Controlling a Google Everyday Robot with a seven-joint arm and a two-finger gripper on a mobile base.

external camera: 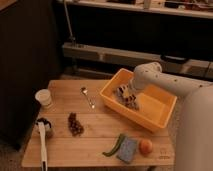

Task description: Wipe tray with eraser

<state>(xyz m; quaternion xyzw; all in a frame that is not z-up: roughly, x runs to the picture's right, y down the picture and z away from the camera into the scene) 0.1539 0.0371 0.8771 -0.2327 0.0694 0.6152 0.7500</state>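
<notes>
Seemingly, arm bends gripper (129,94) into tray (162,116).

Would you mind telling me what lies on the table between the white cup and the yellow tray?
In the camera view, a spoon lies on the wood between the cup and the tray. The gripper is down inside the tray, near its left end.

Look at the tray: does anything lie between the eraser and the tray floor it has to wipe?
Yes. The gripper is down inside the yellow tray at its left end, with the striped eraser just below it. A grey-blue cloth lies crumpled on the floor there, right under the eraser. The floor further right shows bare.
</notes>
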